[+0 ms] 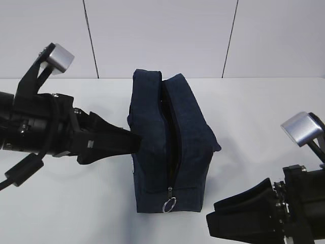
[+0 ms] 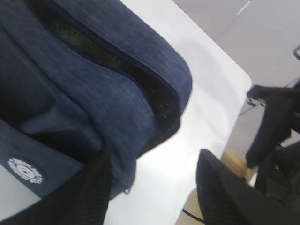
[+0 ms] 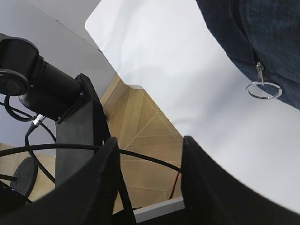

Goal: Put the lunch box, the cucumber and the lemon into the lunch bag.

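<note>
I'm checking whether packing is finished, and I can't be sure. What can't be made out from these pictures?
- Inside of the lunch bag: in every view the zipper slit shows only darkness, so the contents cannot be told.
- Left pincer tips: in the exterior view they are dark against the bag's dark side; in the left wrist view one finger is pressed against the fabric, but a grip cannot be told.
- Right pincer: cut off by the exterior view's bottom edge.

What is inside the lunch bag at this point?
The lunch bag stands on the table, its zipper only slightly parted. Through the narrow slit only darkness shows; any contents are hidden. No lunch box, cucumber or lemon is visible anywhere.
</note>
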Motion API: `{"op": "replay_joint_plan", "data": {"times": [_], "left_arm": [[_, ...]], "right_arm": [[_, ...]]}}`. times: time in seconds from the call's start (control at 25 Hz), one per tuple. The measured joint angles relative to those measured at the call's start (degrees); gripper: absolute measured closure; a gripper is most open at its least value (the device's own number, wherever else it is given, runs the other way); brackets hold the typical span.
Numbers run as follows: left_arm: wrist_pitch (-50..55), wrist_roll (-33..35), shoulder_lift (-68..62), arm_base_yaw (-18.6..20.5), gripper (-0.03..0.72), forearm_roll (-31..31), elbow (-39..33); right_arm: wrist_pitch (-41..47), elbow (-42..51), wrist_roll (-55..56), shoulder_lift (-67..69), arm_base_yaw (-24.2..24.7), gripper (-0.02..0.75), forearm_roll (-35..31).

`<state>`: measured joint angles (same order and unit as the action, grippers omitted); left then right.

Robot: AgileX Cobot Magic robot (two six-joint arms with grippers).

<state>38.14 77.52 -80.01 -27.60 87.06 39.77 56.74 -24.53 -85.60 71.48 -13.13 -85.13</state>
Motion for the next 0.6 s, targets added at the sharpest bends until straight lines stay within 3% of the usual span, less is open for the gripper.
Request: {"op": "replay_joint_plan", "data": {"times": [0.6], "left_arm": [[0.58, 7.36, -9.63, 0.00, 0.267, 11.94, 0.01]], "right_arm": [[-1.07, 1.28, -2.25, 0.00, 0.00, 0.402, -1.67]]}}
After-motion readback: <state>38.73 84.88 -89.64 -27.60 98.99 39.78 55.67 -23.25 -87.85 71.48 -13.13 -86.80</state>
